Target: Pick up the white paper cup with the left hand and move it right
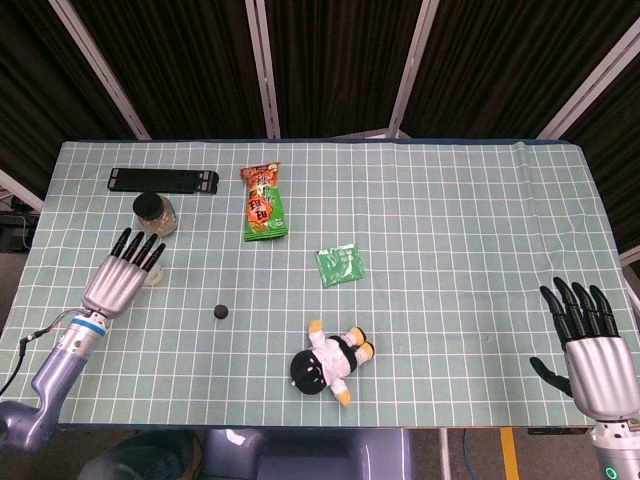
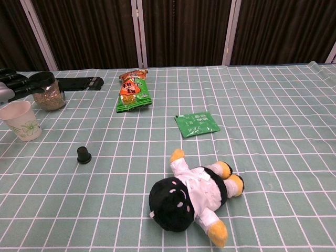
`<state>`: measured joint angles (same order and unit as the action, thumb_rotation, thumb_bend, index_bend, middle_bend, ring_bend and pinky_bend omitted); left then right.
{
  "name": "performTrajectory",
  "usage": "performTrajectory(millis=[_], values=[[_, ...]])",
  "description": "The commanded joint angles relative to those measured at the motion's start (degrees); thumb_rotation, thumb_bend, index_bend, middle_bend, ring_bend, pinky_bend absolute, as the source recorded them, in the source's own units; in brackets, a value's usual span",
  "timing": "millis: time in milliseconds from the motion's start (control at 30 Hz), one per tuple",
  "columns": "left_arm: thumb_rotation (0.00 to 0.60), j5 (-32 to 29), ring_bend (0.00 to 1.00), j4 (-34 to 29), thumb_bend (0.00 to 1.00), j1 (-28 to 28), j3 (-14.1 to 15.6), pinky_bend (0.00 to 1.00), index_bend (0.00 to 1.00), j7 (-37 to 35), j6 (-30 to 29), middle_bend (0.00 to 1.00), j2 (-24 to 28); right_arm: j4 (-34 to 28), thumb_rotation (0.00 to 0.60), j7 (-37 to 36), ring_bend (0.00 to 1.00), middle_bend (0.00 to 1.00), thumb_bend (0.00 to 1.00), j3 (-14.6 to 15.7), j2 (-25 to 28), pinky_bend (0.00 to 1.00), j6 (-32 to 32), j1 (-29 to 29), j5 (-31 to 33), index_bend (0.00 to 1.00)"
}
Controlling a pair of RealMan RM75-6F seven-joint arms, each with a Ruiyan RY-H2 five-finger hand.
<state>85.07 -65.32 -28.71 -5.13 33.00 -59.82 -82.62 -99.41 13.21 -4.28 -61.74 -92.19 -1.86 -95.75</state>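
Note:
The white paper cup [image 2: 21, 121] with a green flower print stands upright near the table's left edge. In the head view my left hand [image 1: 120, 272] hovers over the cup [image 1: 151, 279] and covers most of it, fingers stretched out and apart, holding nothing. In the chest view the left hand's fingers [image 2: 11, 84] show above the cup's rim, apart from it. My right hand [image 1: 590, 345] is at the table's front right corner, fingers spread, empty.
A jar of grains [image 1: 155, 213] stands just behind the cup, a black bar [image 1: 163, 180] behind that. A small black cap [image 1: 221, 312] lies right of the cup. Further right are a snack bag [image 1: 263, 203], a green sachet [image 1: 340, 264] and a plush doll [image 1: 330, 360].

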Motion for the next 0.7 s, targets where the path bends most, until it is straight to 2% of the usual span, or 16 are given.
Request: performTrajectory(millis=[33, 200, 267, 367, 433, 500, 567, 700], values=[[0.600, 0.87, 0.00, 5.79, 0.00, -2.31, 0.51, 0.00, 0.05, 2.81, 0.97, 0.00, -4.00, 0.54, 0.600, 0.28, 0.00, 0.00, 0.00, -0.15, -0.46, 0.00, 0.56, -0.34, 0.66, 0.00], [0.600, 1.55, 0.00, 11.58, 0.00, -3.23, 1.51, 0.00, 0.10, 3.41, 0.82, 0.01, -7.28, 0.83, 0.600, 0.35, 0.00, 0.00, 0.00, -0.08, -0.69, 0.00, 0.76, -0.52, 0.77, 0.00], [0.600, 1.77, 0.02, 12.91, 0.00, -3.38, 1.73, 0.03, 0.13, 2.80, 0.51, 0.05, -8.19, 0.87, 0.600, 0.40, 0.00, 0.00, 0.00, -0.05, -0.75, 0.00, 0.78, -0.55, 0.79, 0.00], [0.600, 3.13, 0.18, 15.36, 0.00, -3.57, 2.31, 0.20, 0.26, 1.85, -1.44, 0.22, -9.74, 0.95, 0.600, 0.39, 0.00, 0.00, 0.00, -0.09, -0.81, 0.00, 0.85, -0.63, 0.96, 0.00], [0.600, 3.62, 0.30, 17.55, 0.00, -3.18, 2.42, 0.32, 0.40, 1.04, -3.59, 0.36, -11.14, 1.07, 0.600, 0.14, 0.00, 0.00, 0.00, -0.18, -0.78, 0.00, 1.00, -0.72, 1.32, 0.00], [0.600, 3.35, 0.36, 18.31, 0.00, -2.96, 2.37, 0.39, 0.48, 0.11, -4.07, 0.43, -11.58, 1.17, 0.600, -0.08, 0.00, 0.00, 0.00, -0.18, -0.74, 0.00, 1.06, -0.76, 1.44, 0.00], [0.600, 2.65, 0.39, 18.31, 0.00, -2.64, 2.05, 0.42, 0.52, -0.72, -4.41, 0.46, -11.49, 1.23, 0.600, -0.40, 0.00, 0.00, 0.00, -0.17, -0.66, 0.00, 1.06, -0.77, 1.58, 0.00], [0.600, 1.38, 0.40, 16.12, 0.00, -1.85, 1.16, 0.43, 0.52, -3.55, -5.76, 0.46, -10.20, 1.19, 0.600, -0.81, 0.00, 0.00, 0.00, -0.15, -0.50, 0.00, 0.91, -0.76, 1.60, 0.00]])
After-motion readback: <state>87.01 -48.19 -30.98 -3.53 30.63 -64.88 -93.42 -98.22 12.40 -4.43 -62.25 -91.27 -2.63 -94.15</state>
